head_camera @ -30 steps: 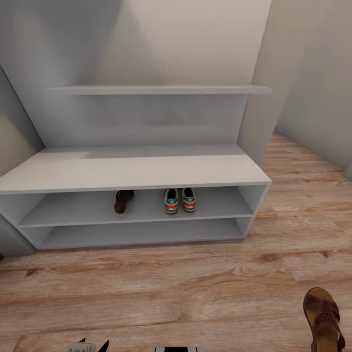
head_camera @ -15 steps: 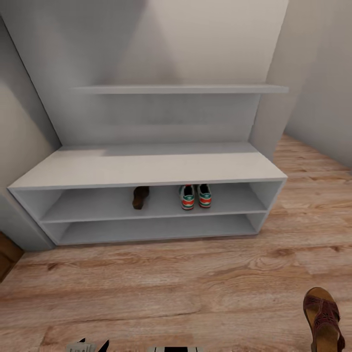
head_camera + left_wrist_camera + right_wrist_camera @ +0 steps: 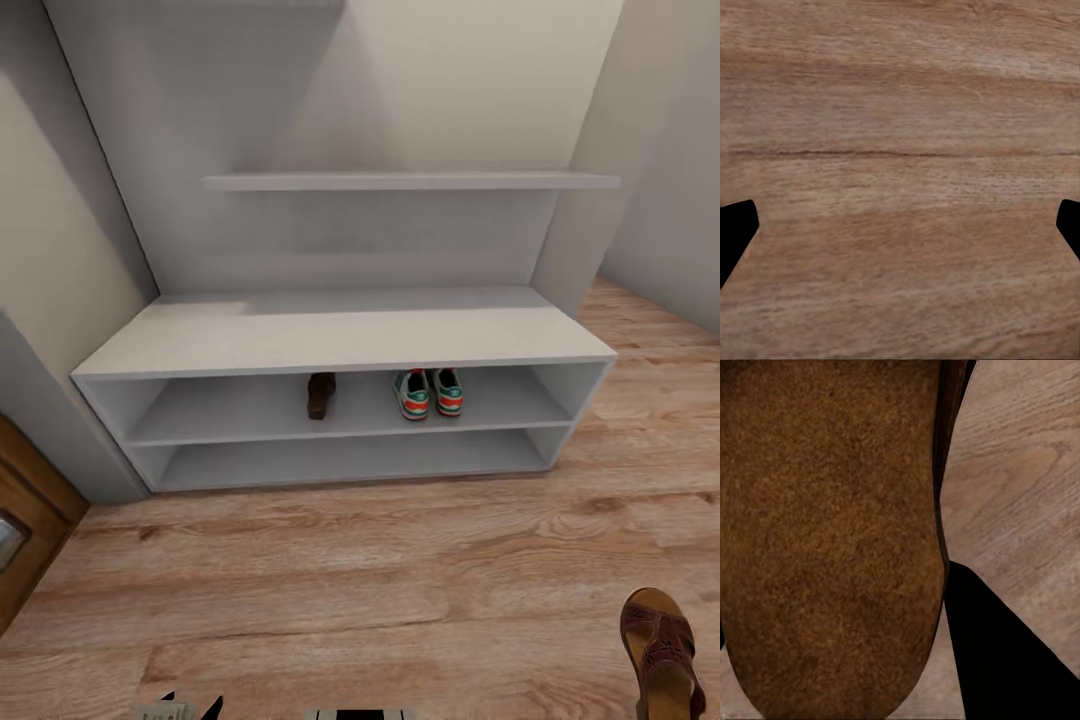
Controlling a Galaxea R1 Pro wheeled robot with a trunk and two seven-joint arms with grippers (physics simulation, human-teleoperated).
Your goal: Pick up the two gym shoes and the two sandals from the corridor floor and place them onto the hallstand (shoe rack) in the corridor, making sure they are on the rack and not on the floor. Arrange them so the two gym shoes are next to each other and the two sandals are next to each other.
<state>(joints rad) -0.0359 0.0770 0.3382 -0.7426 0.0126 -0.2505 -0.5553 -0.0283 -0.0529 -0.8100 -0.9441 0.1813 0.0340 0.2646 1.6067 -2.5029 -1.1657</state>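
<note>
The pale grey hallstand [image 3: 340,340] stands ahead against the wall. On its upper open shelf row the two gym shoes [image 3: 428,393] sit side by side, heels toward me. One dark brown sandal [image 3: 320,394] rests on the same row, a little apart to their left. The other sandal [image 3: 660,655] hangs over the corridor floor [image 3: 360,580] at the head view's lower right corner. Its tan footbed [image 3: 825,532] looms large in the right wrist view, with a black finger [image 3: 997,652] of my right gripper against its edge. My left gripper [image 3: 900,232] is open above bare planks.
A brown wooden door [image 3: 20,540] shows at the far left beside a grey wall corner. A long upper shelf [image 3: 410,181] runs across the back panel. Wood floor stretches between me and the rack and on past its right end.
The camera has swung, so the rack now sits further right in the picture and the door has come into view. The held sandal keeps its place in the picture.
</note>
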